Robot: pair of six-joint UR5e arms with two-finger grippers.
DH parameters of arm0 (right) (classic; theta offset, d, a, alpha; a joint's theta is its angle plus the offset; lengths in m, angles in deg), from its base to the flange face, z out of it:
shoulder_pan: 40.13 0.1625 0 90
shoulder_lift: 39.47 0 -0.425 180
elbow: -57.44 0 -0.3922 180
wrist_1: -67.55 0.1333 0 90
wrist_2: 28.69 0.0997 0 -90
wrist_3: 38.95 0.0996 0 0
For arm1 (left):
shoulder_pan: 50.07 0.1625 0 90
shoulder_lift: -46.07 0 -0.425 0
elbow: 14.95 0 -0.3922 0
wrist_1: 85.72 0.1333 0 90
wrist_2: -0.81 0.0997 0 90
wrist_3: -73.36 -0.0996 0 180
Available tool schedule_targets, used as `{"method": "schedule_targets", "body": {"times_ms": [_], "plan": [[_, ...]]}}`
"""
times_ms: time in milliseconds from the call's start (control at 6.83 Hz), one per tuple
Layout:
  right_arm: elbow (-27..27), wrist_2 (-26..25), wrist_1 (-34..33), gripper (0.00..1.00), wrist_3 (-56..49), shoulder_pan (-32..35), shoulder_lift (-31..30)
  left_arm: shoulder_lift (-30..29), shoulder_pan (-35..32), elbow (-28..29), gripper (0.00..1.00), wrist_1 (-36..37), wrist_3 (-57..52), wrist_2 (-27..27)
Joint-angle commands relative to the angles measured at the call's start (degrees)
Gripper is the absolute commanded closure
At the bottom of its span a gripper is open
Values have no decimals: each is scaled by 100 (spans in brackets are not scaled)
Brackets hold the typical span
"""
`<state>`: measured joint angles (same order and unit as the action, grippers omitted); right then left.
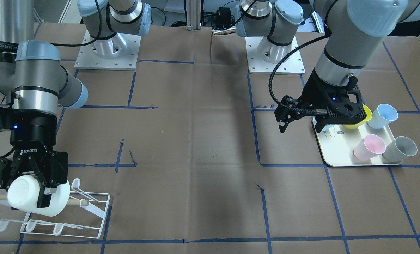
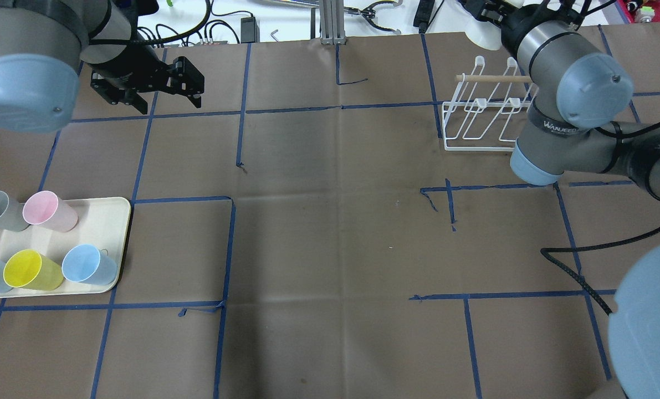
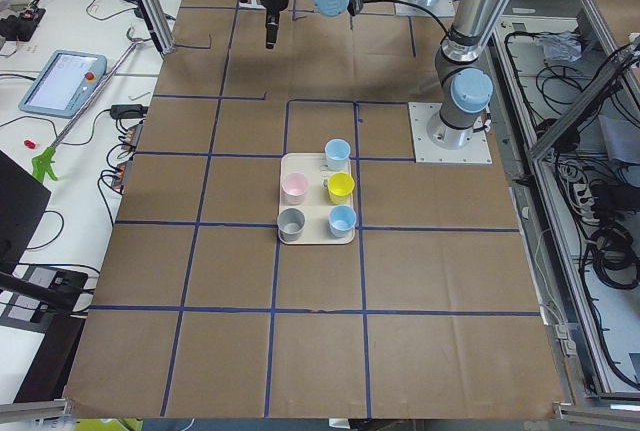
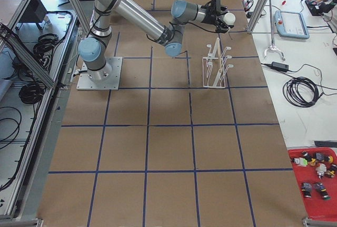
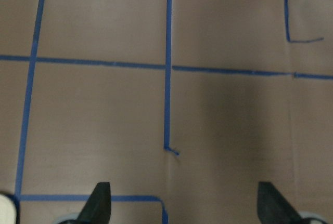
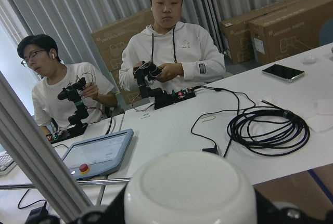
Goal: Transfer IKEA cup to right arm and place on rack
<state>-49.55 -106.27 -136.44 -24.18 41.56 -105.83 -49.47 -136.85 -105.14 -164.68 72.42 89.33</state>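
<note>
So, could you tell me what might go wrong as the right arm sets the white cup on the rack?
1. The right gripper holds the white cup tilted, close to the wooden rod; lowering it could knock the rod or miss a prong.
2. The rack is light wire with no visible fastening, so a push from the cup might slide or tip it.
3. The fingers grip near the cup's closed end, so it may twist on release.

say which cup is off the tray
The white plastic cup, gripped by the right claw at the white wire rack; the other five sit on the cream tray.
</note>
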Motion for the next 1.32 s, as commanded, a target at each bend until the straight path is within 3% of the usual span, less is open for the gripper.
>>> {"method": "schedule_targets", "body": {"times_ms": [0,732,1171], "plan": [[230,-99,-212,90,-361,-21,491,235,-66,168,1,-953,6,235],[423,-99,-212,90,-695,-170,1001,649,-75,-271,0,-1077,85,218],[495,-213,-212,90,-704,-144,1152,720,169,-306,0,-1052,-605,244]]}}
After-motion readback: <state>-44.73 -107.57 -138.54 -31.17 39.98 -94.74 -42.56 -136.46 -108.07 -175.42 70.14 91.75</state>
